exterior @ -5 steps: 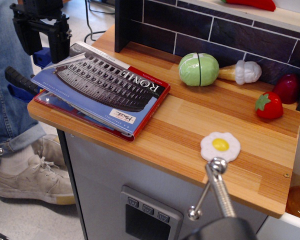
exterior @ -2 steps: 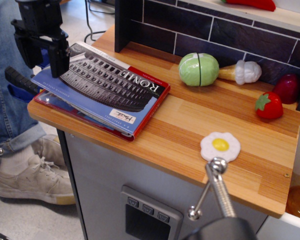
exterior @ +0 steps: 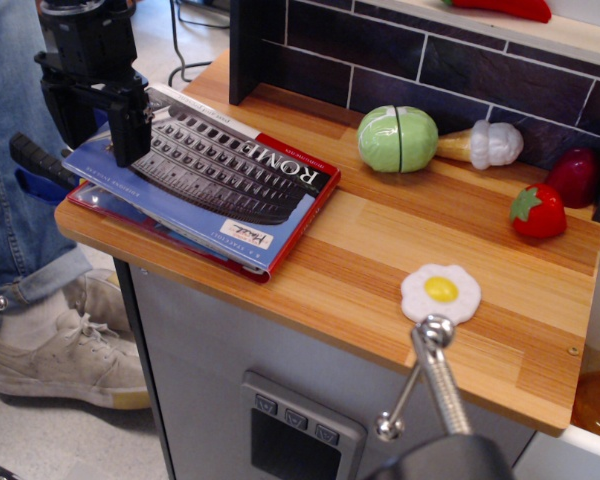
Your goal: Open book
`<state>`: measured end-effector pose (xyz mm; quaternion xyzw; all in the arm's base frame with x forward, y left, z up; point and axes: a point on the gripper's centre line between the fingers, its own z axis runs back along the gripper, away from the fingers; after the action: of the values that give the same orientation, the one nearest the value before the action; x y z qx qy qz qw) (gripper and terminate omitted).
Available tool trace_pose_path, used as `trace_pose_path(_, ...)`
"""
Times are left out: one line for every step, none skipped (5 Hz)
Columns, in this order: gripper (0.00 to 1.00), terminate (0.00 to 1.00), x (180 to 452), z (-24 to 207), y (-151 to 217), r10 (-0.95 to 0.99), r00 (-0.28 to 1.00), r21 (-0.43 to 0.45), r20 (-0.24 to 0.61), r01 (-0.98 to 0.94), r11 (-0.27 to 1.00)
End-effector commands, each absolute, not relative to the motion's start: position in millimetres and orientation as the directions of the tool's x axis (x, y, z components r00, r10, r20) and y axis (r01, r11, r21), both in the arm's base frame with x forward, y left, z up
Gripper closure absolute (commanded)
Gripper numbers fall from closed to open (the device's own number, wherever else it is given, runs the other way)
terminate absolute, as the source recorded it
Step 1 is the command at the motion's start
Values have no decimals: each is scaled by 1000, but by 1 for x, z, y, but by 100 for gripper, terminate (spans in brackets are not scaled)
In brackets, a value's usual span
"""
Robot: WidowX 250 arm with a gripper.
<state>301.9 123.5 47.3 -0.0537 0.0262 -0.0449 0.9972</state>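
The book (exterior: 215, 180) lies partly open at the left end of the wooden worktop (exterior: 380, 260), its far-left corner overhanging the edge. The black gripper (exterior: 102, 128) straddles that corner with fingers parted; contact with the cover is hard to make out.

1. I see a green cabbage toy (exterior: 398, 138) on the wooden counter (exterior: 380, 270), by the dark tiled wall (exterior: 460, 60)
2. A white garlic-like toy (exterior: 483, 145) lies just right of it
3. A strawberry (exterior: 537, 211) sits beside a dark red vegetable (exterior: 576, 176)
4. A fried egg toy (exterior: 440, 291) lies near the front edge
5. A person's jeans leg and sneaker (exterior: 65, 345) stand at left
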Motion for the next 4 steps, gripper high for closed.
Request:
trace_pose_path(0, 0, 314, 82, 105, -127, 991, -108, 46, 131, 986)
trace_pose_path(0, 0, 320, 105, 93, -112, 992, -155, 58, 119, 981)
trace_pose_path(0, 0, 328, 125, 70, -106, 993, -192, 59, 115, 975)
trace_pose_path(0, 0, 336, 151, 39, -96, 993, -270, 68, 111, 957)
